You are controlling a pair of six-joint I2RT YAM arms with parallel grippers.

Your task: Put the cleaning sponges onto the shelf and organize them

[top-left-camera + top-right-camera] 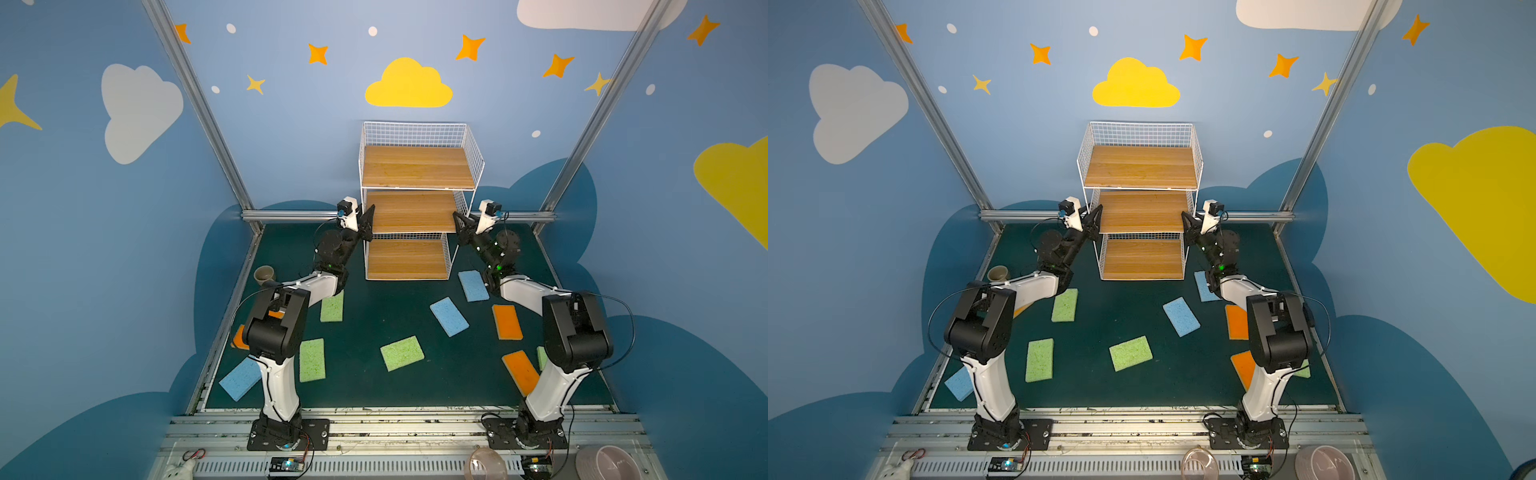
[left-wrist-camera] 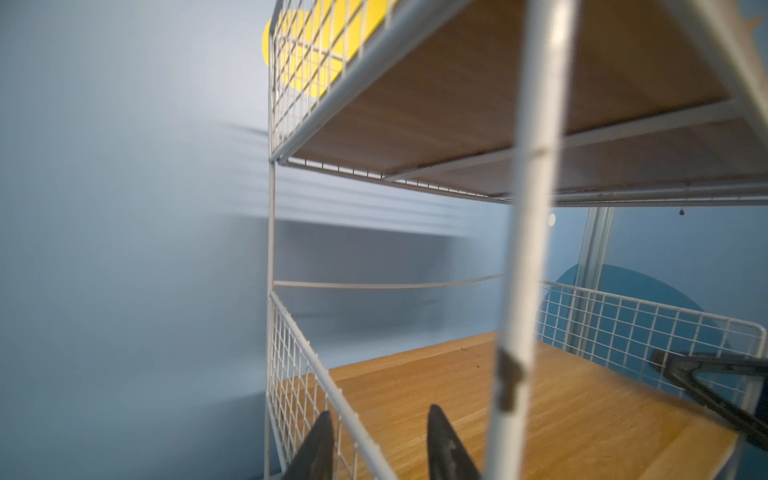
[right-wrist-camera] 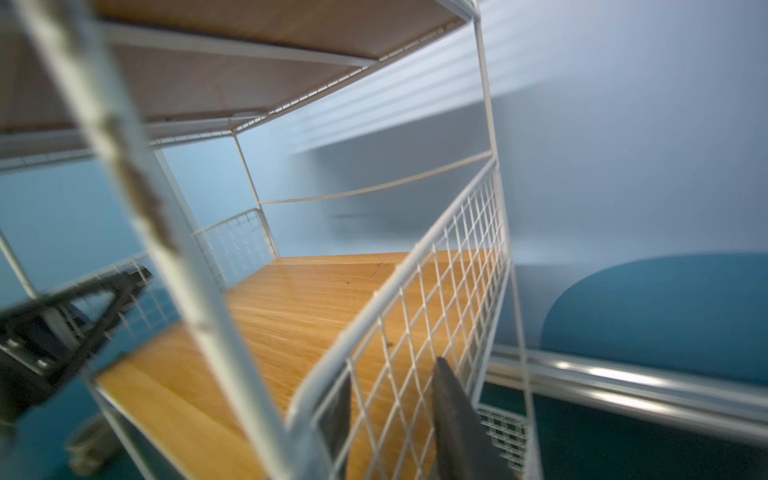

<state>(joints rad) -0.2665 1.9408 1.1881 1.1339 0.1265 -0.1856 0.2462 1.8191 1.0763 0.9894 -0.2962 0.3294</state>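
Shelf (image 1: pixel 411 212) front open; L/R wire grids (image 1: pixel 473 149) block.

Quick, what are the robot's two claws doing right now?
Left gripper: open, jaws astride the side wire of the shelf, holding nothing.
Right gripper: open, astride the opposite side wire, holding nothing.

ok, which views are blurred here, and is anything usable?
Left wrist view: near post of the shelf is out of focus, wall is streaked, middle board is fairly sharp. Right wrist view: heavier motion blur throughout, near post worst. Both top views: sharp, evenly lit.
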